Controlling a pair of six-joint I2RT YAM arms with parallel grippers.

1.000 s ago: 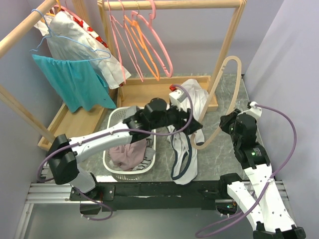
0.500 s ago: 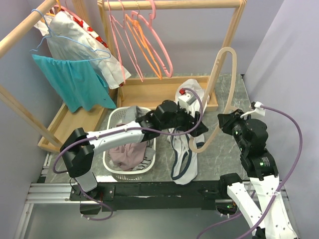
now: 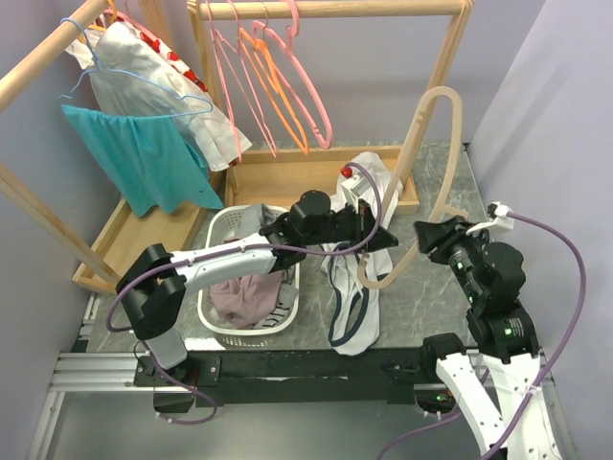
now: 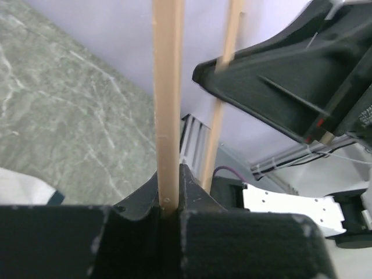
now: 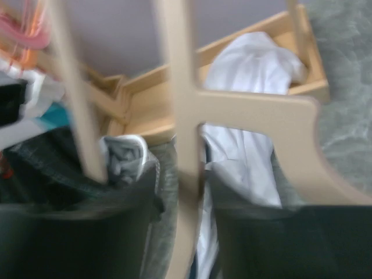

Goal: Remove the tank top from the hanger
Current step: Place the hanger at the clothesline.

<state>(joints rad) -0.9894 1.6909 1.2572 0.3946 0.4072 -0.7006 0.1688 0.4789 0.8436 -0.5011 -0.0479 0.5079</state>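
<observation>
White tank top: lies crumpled on the table, its upper part bunched against the base of the wooden rack, its dark-trimmed straps trailing toward the near edge; in the right wrist view it shows as a pale heap behind the hanger.
Beige hanger: held up above the table between the two arms, arching high, its lower curve down beside the straps; whether it still passes through a strap cannot be told.
Left gripper: closed on a thin bar of the hanger, which rises straight out from between its fingers.
Right gripper: opening around the hanger's broad part, which runs down between its fingers; that view is blurred.
Grey stone table: carries the tank top and a basket.
Basket: white, just left of the tank top, with pinkish and grey clothes inside.
Wooden rack: stands behind, with pink and orange hangers on its rail.
Teal garment: hangs on a second rail at far left.
</observation>
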